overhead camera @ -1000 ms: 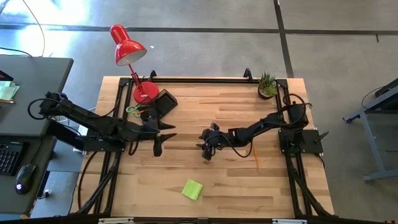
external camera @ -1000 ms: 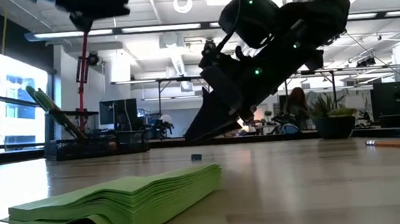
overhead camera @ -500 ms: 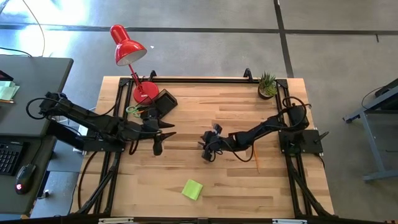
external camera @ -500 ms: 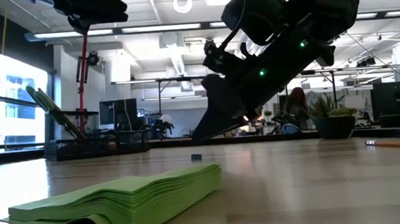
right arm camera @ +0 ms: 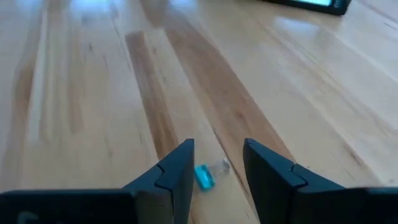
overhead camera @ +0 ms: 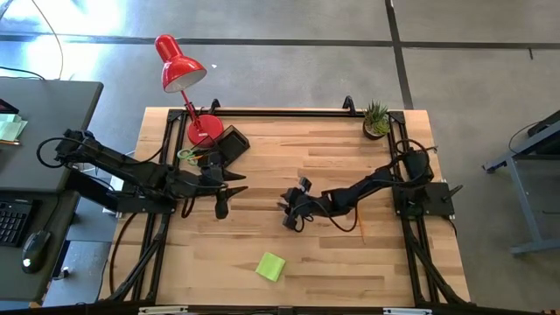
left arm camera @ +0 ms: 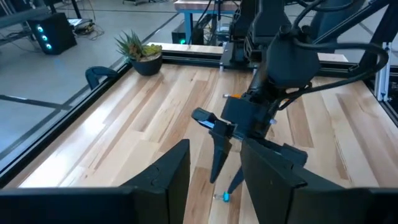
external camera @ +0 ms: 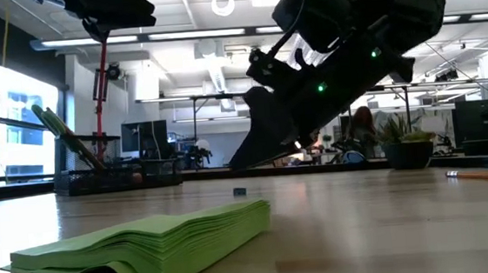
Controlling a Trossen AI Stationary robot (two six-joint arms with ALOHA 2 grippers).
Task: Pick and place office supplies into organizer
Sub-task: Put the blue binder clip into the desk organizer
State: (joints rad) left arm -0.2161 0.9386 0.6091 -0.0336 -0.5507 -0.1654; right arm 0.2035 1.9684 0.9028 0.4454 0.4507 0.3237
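Straddling a tiny blue-headed pin (right arm camera: 205,173) mid-tabletop (overhead camera: 350,262), the right claw (overhead camera: 291,216) hangs open; seemingly off-centre, its fingers could flick the pin away. The left claw (overhead camera: 229,198) waits, open.

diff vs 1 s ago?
Only the right gripper moved: it slid slightly toward the table's near edge and now hangs open over a small blue pushpin, nothing grasped. Left gripper, sticky-note pad, organizer and pencil stayed put.
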